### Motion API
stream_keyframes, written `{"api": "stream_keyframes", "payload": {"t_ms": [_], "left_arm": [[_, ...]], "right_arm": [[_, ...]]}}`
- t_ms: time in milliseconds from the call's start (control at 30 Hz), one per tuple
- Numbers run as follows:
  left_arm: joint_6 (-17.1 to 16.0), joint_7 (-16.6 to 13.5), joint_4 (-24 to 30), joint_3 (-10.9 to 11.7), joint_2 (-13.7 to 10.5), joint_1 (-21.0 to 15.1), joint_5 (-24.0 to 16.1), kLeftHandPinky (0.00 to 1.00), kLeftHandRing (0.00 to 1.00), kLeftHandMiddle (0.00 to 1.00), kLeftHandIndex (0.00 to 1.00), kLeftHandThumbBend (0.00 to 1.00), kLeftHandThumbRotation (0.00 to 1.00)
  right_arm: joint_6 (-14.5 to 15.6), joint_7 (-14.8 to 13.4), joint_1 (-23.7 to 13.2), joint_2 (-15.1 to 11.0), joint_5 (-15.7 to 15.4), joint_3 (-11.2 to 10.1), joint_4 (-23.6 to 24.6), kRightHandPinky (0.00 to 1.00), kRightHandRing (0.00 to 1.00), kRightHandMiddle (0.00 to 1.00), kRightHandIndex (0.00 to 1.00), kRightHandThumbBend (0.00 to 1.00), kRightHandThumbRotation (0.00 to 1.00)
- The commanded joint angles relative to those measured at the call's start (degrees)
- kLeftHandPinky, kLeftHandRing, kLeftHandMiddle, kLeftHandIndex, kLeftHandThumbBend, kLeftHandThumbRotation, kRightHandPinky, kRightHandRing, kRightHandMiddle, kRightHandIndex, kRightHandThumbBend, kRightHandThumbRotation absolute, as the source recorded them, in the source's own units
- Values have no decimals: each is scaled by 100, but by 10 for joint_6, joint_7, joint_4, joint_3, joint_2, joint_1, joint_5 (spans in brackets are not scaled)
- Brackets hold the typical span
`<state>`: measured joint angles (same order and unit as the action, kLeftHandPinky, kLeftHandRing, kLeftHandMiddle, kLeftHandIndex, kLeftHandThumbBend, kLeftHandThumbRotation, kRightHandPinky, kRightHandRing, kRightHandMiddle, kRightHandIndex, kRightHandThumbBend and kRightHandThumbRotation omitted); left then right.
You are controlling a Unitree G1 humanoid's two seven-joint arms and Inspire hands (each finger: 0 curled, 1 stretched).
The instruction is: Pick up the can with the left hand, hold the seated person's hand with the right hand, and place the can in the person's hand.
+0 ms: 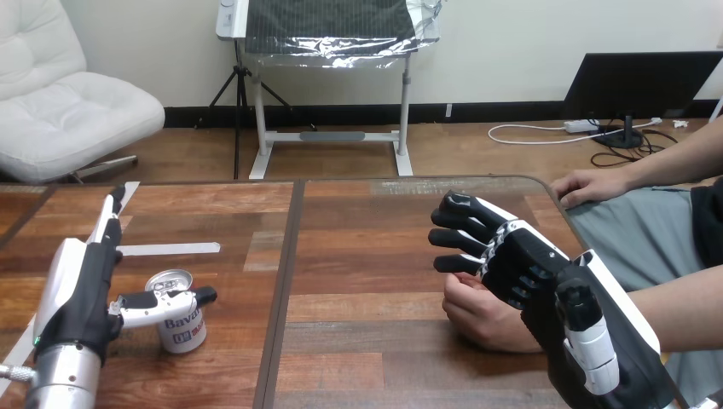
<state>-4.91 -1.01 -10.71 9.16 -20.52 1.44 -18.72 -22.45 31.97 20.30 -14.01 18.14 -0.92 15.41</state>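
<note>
Left hand (81, 290) lies unclenched against the can (181, 328); right hand (529, 273), unclenched, overlies the person's nearer hand (482, 317).

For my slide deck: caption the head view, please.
Left hand beside the can, thumb across it; right hand open over the person's nearer hand.

Part of the person's nearer hand (484, 319) behind the right hand (522, 266)

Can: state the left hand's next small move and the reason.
Probably the left hand should curl its fingers round the can. It stands upright on the table, the thumb lies across its front, but the fingers point straight past it, so nothing grips it yet.
</note>
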Motion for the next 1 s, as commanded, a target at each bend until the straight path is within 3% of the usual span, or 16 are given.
{"api": "stream_keyframes", "payload": {"t_ms": [0,267,567,967], "left_arm": [[6,8,-4,-13,-25,-49,-6,86,97,100,100,89,6],[13,6,-20,-29,-45,-59,-31,86,97,100,100,88,6],[41,1,-30,-54,-67,-72,-86,82,95,97,97,89,15],[62,10,-49,-66,-73,-88,-93,80,95,98,97,89,18]], "right_arm": [[-6,-1,-31,-6,2,-5,16,79,85,88,87,82,98],[-8,0,-33,-7,3,-6,14,78,85,87,87,82,98],[-8,1,-34,-6,4,-6,14,79,85,88,87,82,98],[-13,2,-34,-7,2,-7,13,79,85,88,87,82,98]]}}
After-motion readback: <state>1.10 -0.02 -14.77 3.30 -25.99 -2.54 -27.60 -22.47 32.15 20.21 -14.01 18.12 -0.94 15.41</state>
